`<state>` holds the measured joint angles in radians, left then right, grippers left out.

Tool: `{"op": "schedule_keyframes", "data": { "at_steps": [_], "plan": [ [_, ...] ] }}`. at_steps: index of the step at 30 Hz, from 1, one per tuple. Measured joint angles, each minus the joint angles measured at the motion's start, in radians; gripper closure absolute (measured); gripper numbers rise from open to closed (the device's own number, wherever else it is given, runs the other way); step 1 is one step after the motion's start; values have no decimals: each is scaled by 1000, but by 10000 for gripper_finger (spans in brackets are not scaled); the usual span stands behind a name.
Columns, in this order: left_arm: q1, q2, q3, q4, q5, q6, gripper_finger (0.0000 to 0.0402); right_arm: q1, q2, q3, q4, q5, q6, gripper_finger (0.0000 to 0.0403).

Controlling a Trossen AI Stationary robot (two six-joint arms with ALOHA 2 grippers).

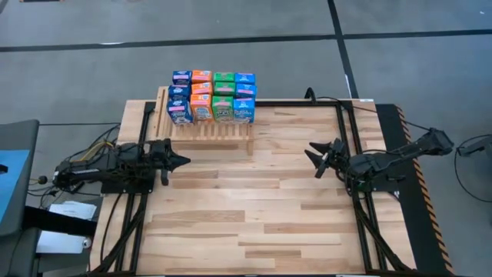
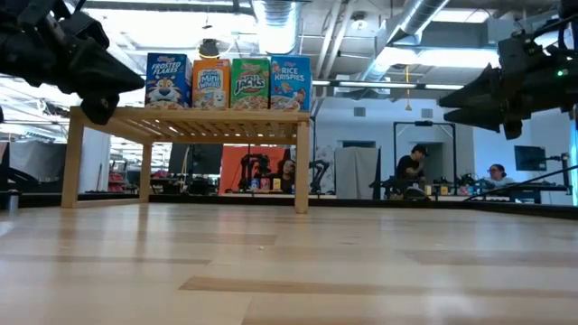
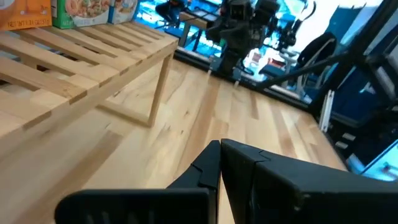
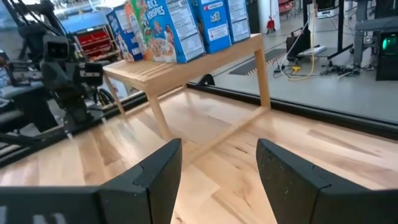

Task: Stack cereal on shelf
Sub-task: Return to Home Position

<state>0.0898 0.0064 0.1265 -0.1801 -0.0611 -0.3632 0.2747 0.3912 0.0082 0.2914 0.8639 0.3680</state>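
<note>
Blue, orange and green cardboard cereal boxes [image 1: 213, 96] stand on the slatted light-wood shelf [image 1: 223, 132] at the far edge of the bench [image 1: 254, 223]. Left claw [image 1: 183, 161] pressed together, right claw [image 1: 314, 156] spread (both empty). Hazard: a wide arm swing could topple the rows.

You will find the shelf [image 1: 211, 132] at upper centre of the high view, with the cereal boxes [image 1: 223, 98] on its rear half. The left gripper [image 1: 184, 161] sits lower left of it and the right gripper [image 1: 311, 157] lower right.

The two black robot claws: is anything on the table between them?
No. The high view shows only bare light-wood plank tabletop between the shut left gripper and the open right gripper.
</note>
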Motion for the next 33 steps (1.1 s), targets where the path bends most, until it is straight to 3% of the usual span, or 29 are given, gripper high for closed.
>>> {"op": "schedule_keyframes", "data": {
  "at_steps": [9,25,33],
  "plan": [
    [-3,0,0,-4,7,-88,402,-4,0,-1,-86,-2,-2,170],
    [-2,0,1,-250,8,-52,402,-4,0,-2,-131,-5,-2,170],
    [-2,0,1,-248,23,-52,402,-4,0,-2,-132,-5,-2,170]
  ]
}}
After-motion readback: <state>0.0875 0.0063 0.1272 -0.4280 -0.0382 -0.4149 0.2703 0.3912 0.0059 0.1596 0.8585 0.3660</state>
